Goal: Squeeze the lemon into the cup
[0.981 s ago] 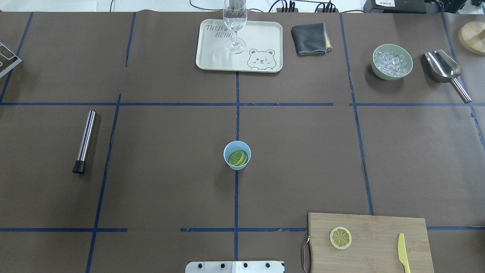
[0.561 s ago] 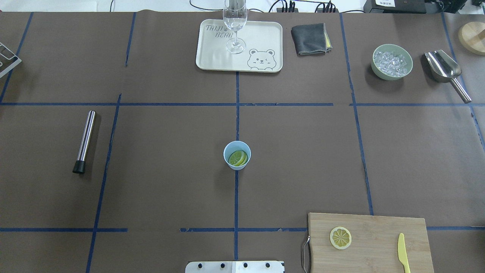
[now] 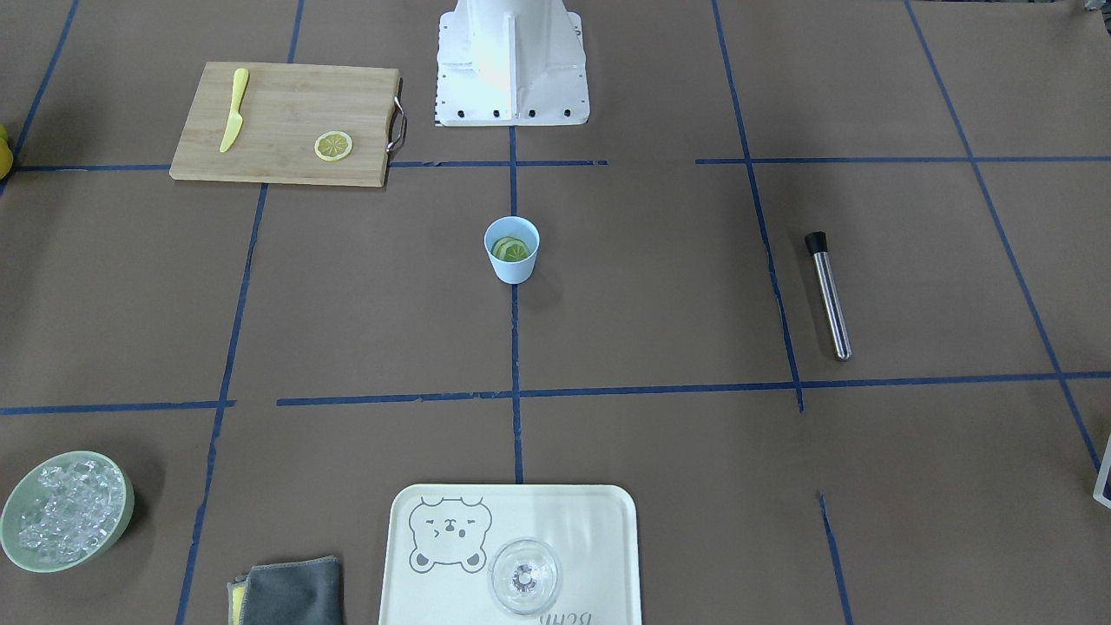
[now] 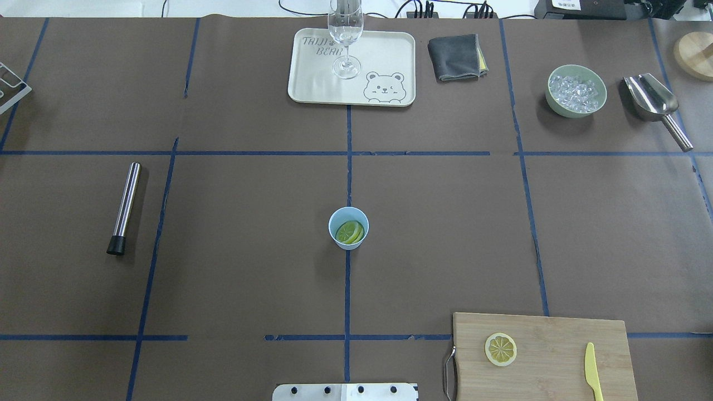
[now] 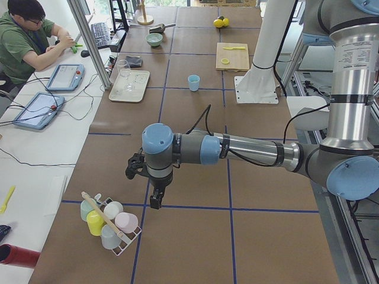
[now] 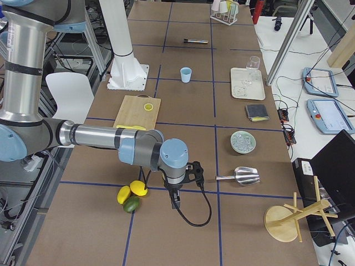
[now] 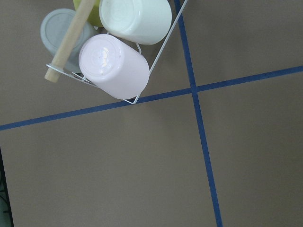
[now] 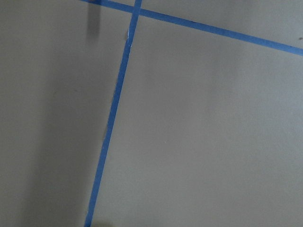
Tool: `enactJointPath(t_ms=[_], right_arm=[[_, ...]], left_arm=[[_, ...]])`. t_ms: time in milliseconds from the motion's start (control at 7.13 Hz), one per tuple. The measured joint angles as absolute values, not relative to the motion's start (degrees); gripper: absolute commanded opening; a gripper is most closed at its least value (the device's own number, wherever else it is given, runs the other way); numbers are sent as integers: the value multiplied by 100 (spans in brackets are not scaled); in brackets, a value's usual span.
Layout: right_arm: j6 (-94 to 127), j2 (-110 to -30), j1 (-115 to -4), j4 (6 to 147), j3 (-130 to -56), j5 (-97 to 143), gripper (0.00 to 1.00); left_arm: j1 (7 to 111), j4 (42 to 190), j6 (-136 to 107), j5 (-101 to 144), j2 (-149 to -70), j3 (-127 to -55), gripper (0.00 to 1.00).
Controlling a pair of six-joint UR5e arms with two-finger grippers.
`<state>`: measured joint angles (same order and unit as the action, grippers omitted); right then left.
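Note:
The light-blue cup (image 4: 348, 228) stands at the table's centre on a blue tape line, with lime slices (image 4: 350, 232) lying inside it. One lemon slice (image 4: 501, 349) lies cut face up on the wooden cutting board (image 4: 557, 334). My left gripper (image 5: 155, 201) hangs over the table's left end beside a rack of cups, far from the cup. My right gripper (image 6: 173, 202) hangs over the right end near whole lemons. Both show only in the side views, so I cannot tell whether they are open or shut.
A yellow knife (image 4: 592, 370) lies on the board. Along the far edge are a tray (image 4: 384, 50) with a glass (image 4: 346, 33), a grey cloth (image 4: 455, 56), a bowl of ice (image 4: 576, 91) and a scoop (image 4: 654, 103). A metal rod (image 4: 125, 207) lies at left. A person (image 5: 26, 41) sits beyond the table.

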<state>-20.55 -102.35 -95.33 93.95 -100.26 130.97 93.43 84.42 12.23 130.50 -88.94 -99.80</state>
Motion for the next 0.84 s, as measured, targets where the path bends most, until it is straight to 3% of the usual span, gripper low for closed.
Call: enactJointPath(t_ms=[841], right_arm=[[-2014, -10218, -9442, 8926, -9903, 13105, 100]], left_arm=[[9343, 8427, 1239, 12990, -8838, -10142, 100]])
